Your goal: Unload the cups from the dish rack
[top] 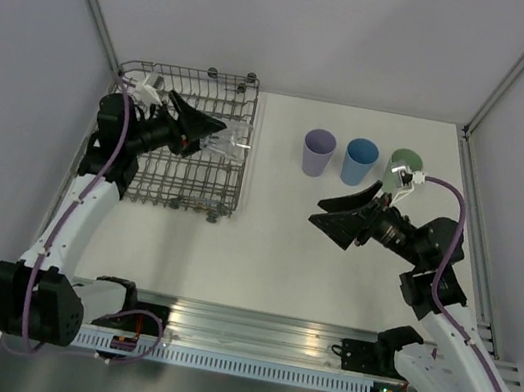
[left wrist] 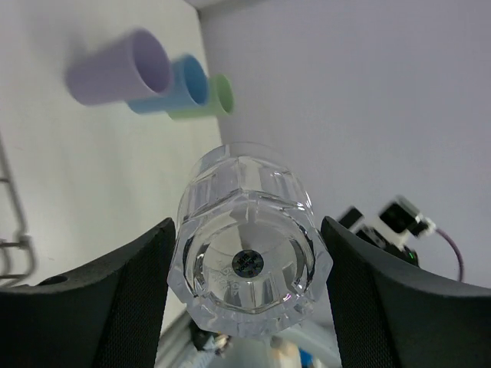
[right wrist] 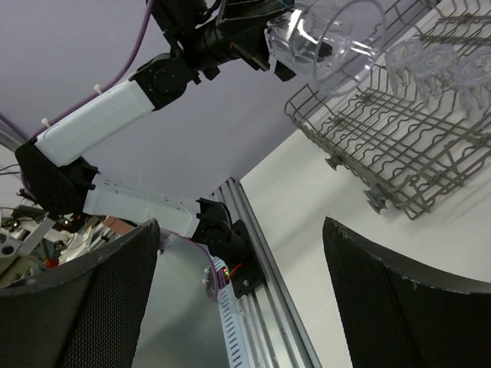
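Clear cup (left wrist: 247,253) in left hand (top: 215,137)

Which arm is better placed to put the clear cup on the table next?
Left: the left gripper holds the clear cup above the dish rack; the right gripper is open and empty.

Lilac opaque plastic tumbler (top: 317,152), blue opaque plastic tumbler (top: 359,161), green opaque plastic tumbler (top: 405,160): all showing plain pastel. Clear faceted transparent tumbler (left wrist: 247,253) showing a dark dot at base centre. Grey metal wire dish rack (top: 176,191) reading uniform grey. Left gripper (left wrist: 247,230) fingers (left wrist: 115,307) showing black, fine-meshed
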`<state>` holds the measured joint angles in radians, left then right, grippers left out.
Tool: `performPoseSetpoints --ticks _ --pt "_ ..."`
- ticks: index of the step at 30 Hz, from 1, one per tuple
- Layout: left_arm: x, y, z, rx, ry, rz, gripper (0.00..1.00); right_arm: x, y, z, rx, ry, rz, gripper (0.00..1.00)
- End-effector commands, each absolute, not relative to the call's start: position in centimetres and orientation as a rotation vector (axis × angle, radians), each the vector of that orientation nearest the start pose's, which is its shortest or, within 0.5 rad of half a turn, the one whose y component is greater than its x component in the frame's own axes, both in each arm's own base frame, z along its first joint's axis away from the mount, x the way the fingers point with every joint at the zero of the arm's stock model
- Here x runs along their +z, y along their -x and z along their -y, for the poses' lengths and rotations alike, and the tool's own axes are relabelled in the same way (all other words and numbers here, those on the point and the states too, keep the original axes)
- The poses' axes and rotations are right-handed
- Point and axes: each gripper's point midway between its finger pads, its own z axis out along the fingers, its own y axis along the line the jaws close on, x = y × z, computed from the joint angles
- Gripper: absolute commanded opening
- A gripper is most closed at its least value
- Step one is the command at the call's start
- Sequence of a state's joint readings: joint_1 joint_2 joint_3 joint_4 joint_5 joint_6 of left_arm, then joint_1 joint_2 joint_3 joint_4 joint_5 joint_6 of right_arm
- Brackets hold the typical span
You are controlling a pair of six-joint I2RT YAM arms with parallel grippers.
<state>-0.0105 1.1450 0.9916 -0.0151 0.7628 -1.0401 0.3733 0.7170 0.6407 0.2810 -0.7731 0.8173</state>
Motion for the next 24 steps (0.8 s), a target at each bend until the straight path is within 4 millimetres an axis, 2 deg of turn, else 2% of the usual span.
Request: performPoseSetpoints --ticks 1,4,5,7,11,12,17,18,19,22,24 --pt "37.4 -28.2 19.9 -1.707 0.09 -1.754 0.02 35.8 -17.5 -23.7 1.51 0.454 -1.431 0.9" --pt "37.4 -26.4 22.2 -1.839 0.044 -1.725 0.02 35.2 -18.0 -24.9 1.503 0.469 -1.442 0.86" --pt "36.4 -26.4 22.6 -1.877 0.103 -1.743 0.02 34.6 -18.2 -25.3 1.491 0.481 -1.447 0.85" --pt "36.0 -25.2 24.1 -1.923 0.074 -1.745 0.02 34.6 -18.7 -25.4 1.478 0.448 -1.435 0.84" --pt "33.3 -24.6 26.6 -1.991 0.115 -1.814 0.02 34.5 -18.4 -26.4 1.523 0.46 -1.423 0.78" --pt "32.7 -23.8 27.7 -2.024 0.101 -1.839 0.02 34.5 -18.3 -26.6 1.529 0.467 -1.419 0.76" --pt "31.8 -22.4 29.9 -2.175 0.062 -1.813 0.02 34.0 -18.6 -27.7 1.519 0.46 -1.449 0.68" --pt "31.2 -22.5 30.4 -2.189 0.07 -1.833 0.02 34.0 -18.5 -27.8 1.521 0.462 -1.449 0.65" --pt "31.2 -22.4 30.5 -2.202 0.06 -1.821 0.02 34.0 -18.5 -27.9 1.523 0.463 -1.451 0.54" --pt "30.6 -22.5 30.8 -2.2 0.066 -1.834 0.02 33.9 -18.2 -27.9 1.518 0.464 -1.461 0.37" --pt "30.6 -22.6 30.8 -2.193 0.069 -1.831 0.02 33.5 -18.6 -27.7 1.492 0.441 -1.483 0.36"
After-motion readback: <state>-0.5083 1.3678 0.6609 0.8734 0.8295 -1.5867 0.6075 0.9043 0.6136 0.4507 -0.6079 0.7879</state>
